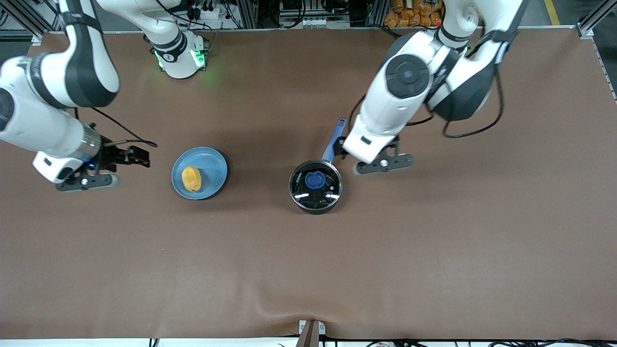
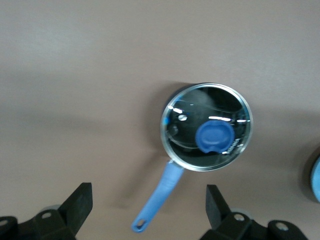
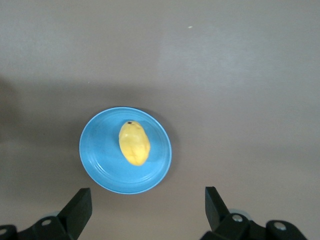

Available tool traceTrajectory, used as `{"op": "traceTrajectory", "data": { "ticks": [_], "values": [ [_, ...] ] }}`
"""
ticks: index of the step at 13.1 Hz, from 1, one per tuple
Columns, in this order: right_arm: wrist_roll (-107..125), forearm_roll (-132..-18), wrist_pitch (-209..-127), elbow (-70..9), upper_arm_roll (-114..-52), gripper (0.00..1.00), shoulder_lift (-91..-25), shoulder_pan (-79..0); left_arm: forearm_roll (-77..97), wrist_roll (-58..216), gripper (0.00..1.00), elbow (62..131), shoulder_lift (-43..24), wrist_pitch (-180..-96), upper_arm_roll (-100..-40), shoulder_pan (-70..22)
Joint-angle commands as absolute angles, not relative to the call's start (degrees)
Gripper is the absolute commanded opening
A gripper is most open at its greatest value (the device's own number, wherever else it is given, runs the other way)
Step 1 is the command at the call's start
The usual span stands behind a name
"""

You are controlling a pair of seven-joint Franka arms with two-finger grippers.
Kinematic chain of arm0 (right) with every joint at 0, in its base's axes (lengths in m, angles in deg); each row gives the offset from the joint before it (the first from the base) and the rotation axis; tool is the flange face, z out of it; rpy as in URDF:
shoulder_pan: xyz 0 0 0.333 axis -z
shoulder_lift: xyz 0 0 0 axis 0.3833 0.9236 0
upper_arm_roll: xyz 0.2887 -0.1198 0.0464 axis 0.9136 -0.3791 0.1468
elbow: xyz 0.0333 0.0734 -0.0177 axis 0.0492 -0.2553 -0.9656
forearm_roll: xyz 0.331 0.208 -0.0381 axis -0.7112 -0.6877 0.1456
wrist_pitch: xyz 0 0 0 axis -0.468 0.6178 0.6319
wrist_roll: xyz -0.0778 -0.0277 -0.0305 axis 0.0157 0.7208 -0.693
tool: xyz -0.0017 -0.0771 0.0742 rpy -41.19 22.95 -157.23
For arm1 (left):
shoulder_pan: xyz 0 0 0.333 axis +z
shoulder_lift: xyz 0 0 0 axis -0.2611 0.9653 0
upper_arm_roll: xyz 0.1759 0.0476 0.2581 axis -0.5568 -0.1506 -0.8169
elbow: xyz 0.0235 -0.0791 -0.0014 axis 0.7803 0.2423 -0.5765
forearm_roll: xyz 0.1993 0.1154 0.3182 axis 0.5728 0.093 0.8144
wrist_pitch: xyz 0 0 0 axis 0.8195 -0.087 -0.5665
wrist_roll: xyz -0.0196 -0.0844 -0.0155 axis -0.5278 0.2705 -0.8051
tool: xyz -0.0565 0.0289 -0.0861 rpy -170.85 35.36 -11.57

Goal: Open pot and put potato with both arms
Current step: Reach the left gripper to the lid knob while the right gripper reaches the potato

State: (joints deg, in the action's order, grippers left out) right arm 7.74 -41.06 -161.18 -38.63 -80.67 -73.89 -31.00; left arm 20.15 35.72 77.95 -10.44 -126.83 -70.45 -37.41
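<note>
The black pot stands mid-table with its glass lid and blue knob on, and its blue handle points toward the robots' bases. The yellow-orange potato lies on a light-blue plate toward the right arm's end. My left gripper hovers open over the handle's end. In the left wrist view the handle runs between the open fingers and the pot is closed. My right gripper is open and empty, above the table beside the plate. The right wrist view shows the potato on the plate.
Brown table cloth all round. The plate's edge shows in the left wrist view. The right arm's green-lit base stands at the table's edge by the robots. A small bracket sits at the table edge nearest the camera.
</note>
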Motion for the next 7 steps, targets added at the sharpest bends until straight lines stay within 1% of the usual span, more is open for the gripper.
{"op": "traceTrajectory", "data": {
  "ticks": [1, 3, 4, 6, 7],
  "values": [
    [7.7, -41.7, -167.2, -42.1, -80.9, 1.0, -72.2, -33.0, 22.0, 30.1, 1.0, 72.2, -4.6, -129.8, -71.2, -40.7],
    [7.9, -41.7, -178.7, -49.3, -80.9, 1.0, -72.1, -34.6, 22.1, 29.6, 1.0, 72.1, -2.3, -134.0, -73.0, -43.2],
    [7.9, -41.7, -183.0, -51.7, -80.9, 1.0, -71.8, -35.4, 22.3, 29.7, 1.0, 72.0, -1.3, -135.7, -75.0, -45.4],
    [7.9, -41.7, -188.1, -53.9, -80.9, 1.0, -70.8, -36.2, 22.4, 29.8, 1.0, 72.0, 0.7, -138.1, -78.8, -49.5],
    [7.9, -41.7, -191.9, -55.7, -80.9, 1.0, -70.1, -36.6, 22.4, 29.8, 1.0, 71.5, 1.8, -138.6, -80.7, -51.3]
  ]
}}
